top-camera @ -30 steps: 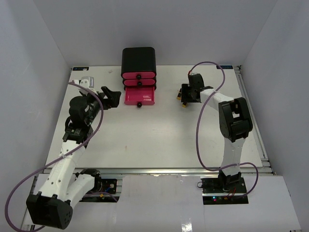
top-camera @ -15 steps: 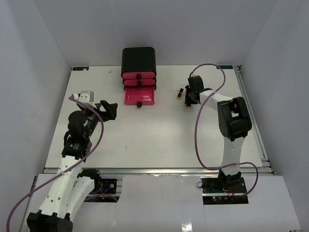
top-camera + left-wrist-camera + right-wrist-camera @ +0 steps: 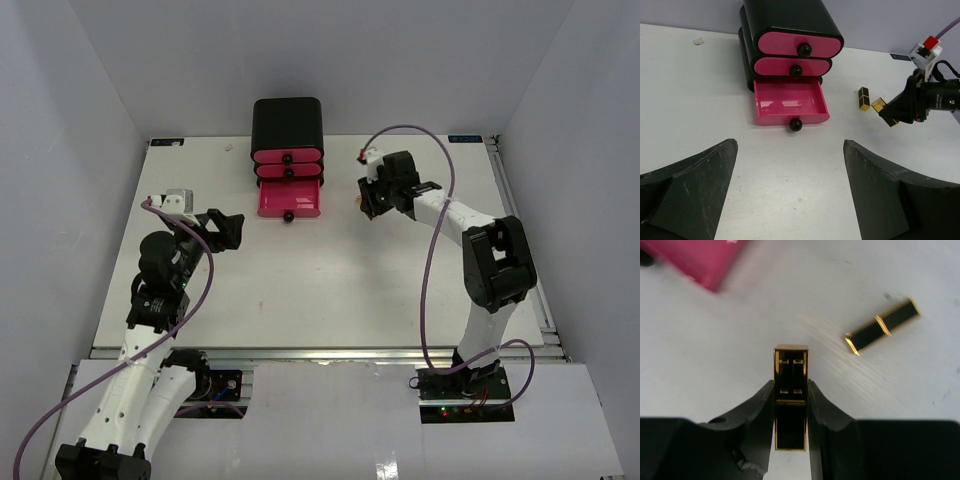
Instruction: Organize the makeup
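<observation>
My right gripper (image 3: 790, 384) is shut on a black-and-gold lipstick (image 3: 790, 365), which stands out past the fingertips above the table. A second black-and-gold lipstick (image 3: 881, 326) lies flat on the white table, ahead and to the right; it also shows in the left wrist view, lipstick (image 3: 863, 98). From above, the right gripper (image 3: 372, 198) hangs just right of the open bottom pink drawer (image 3: 290, 200). My left gripper (image 3: 228, 230) stands wide open and empty to the left of the drawers, its fingers (image 3: 695, 190) framing bare table.
The black box (image 3: 287, 122) with pink drawers stands at the back centre, its two upper drawers (image 3: 792, 56) closed. White walls close in the table (image 3: 320, 290) on the left, back and right. The right arm's cable (image 3: 430, 250) loops above the table.
My right gripper has closed on one lipstick, lifted it and moved left toward the open drawer. My left gripper has drawn back from the drawers toward the near side, still open.
</observation>
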Robot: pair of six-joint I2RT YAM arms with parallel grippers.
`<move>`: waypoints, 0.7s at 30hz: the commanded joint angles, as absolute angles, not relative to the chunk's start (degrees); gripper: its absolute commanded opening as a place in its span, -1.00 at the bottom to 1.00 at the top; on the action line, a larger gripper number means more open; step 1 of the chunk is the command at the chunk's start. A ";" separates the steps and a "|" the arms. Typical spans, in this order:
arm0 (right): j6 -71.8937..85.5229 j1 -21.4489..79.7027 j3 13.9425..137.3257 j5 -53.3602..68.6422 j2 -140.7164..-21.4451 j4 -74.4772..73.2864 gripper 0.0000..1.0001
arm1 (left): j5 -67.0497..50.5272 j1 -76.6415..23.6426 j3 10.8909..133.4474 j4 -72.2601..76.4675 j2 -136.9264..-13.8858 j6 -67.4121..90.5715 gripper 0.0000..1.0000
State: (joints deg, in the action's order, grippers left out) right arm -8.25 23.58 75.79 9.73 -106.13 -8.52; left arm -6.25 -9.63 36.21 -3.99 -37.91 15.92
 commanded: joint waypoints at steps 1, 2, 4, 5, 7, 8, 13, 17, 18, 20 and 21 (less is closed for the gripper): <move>-39.21 33.13 89.07 24.51 -107.56 -20.53 -0.85 | -7.33 -9.84 36.04 -4.13 -37.09 15.27 0.96; -42.99 34.80 91.22 24.31 -108.99 -23.08 -0.85 | -7.21 -9.84 36.04 -4.13 -37.09 15.23 0.96; -50.06 37.20 97.58 22.22 -112.79 -27.31 -0.84 | -7.03 -9.93 36.04 -4.13 -36.92 15.12 0.96; -50.19 38.36 99.90 20.94 -114.41 -27.36 -0.84 | -7.03 -9.84 36.04 -4.22 -36.91 15.11 0.96; -55.68 41.25 105.00 16.84 -118.93 -28.88 -0.84 | -6.84 -9.86 36.00 -4.15 -36.81 14.94 0.96; -57.25 42.07 108.73 15.96 -120.67 -29.12 -0.85 | -6.78 -9.92 35.89 -4.20 -36.75 14.94 0.96; -60.61 43.14 118.61 12.29 -128.33 -29.29 -0.85 | -5.96 -9.93 35.87 -4.31 -36.02 14.66 0.96; -61.29 42.96 121.96 10.00 -131.50 -26.90 -0.85 | -6.10 -9.91 35.95 -4.31 -35.88 14.59 0.96; -61.42 42.90 121.52 9.55 -131.95 -25.80 -0.85 | -6.22 -9.85 35.95 -4.31 -35.94 14.59 0.96; -61.73 42.72 120.88 8.54 -132.61 -24.54 -0.85 | -6.39 -9.87 35.95 -4.31 -35.86 14.65 0.96; -61.79 42.60 120.74 8.04 -133.08 -24.26 -0.85 | -6.42 -9.90 35.95 -4.36 -35.86 14.68 0.96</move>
